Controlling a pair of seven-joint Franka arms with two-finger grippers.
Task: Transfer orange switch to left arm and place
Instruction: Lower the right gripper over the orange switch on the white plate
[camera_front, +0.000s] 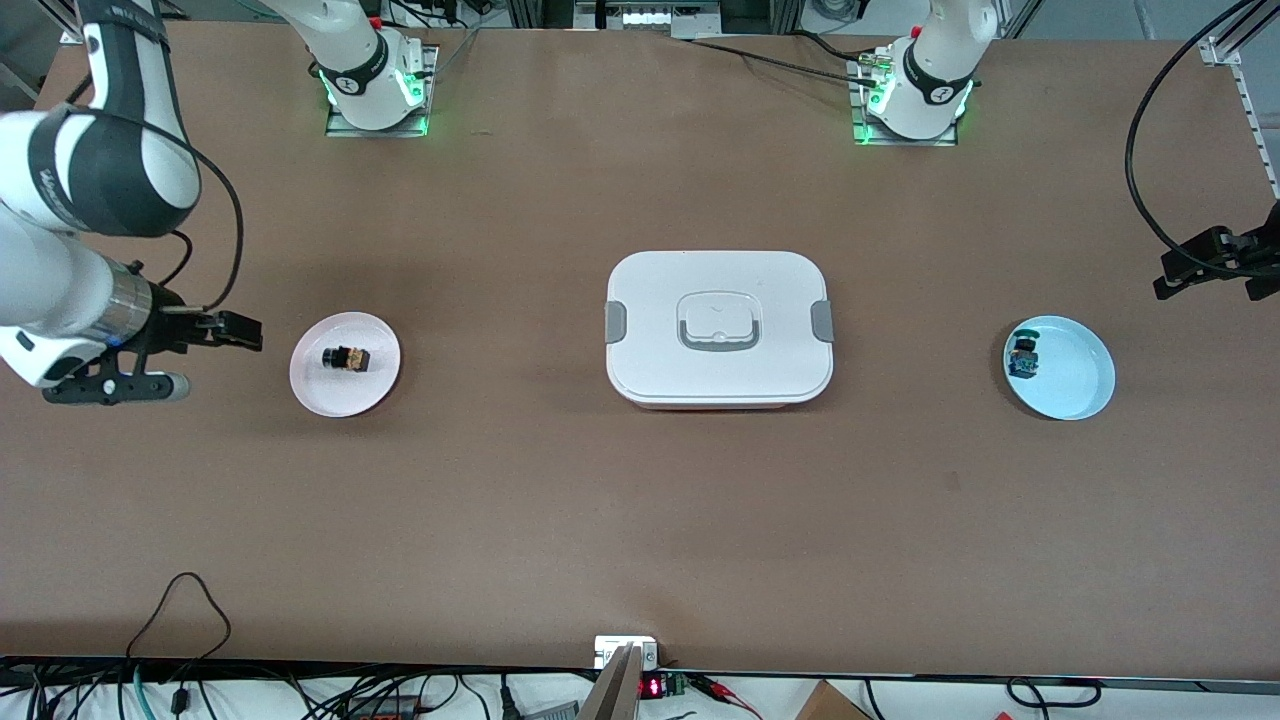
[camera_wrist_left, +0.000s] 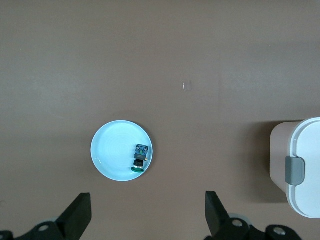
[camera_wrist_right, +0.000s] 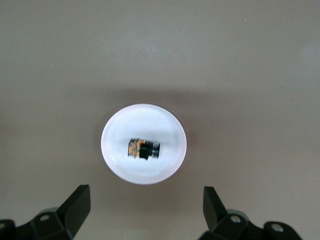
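Observation:
The orange switch (camera_front: 347, 358), a small black block with an orange part, lies on its side in a pale pink plate (camera_front: 320, 385) toward the right arm's end of the table. The right wrist view shows the switch (camera_wrist_right: 143, 149) in that plate (camera_wrist_right: 120, 130). My right gripper (camera_front: 243, 332) is open and empty, up over the bare table beside the plate; its fingers frame the wrist view (camera_wrist_right: 145, 210). My left gripper (camera_front: 1172, 275) is open and empty, up over the left arm's end of the table (camera_wrist_left: 148, 215). The white box (camera_front: 650, 300) stands mid-table between the two plates.
A light blue plate (camera_front: 1075, 375) toward the left arm's end holds a small blue-and-teal component (camera_front: 1023, 355); both show in the left wrist view, the plate (camera_wrist_left: 112, 150) and the component (camera_wrist_left: 140, 158), with the box's edge (camera_wrist_left: 300, 170) beside them. Cables run along the table's near edge.

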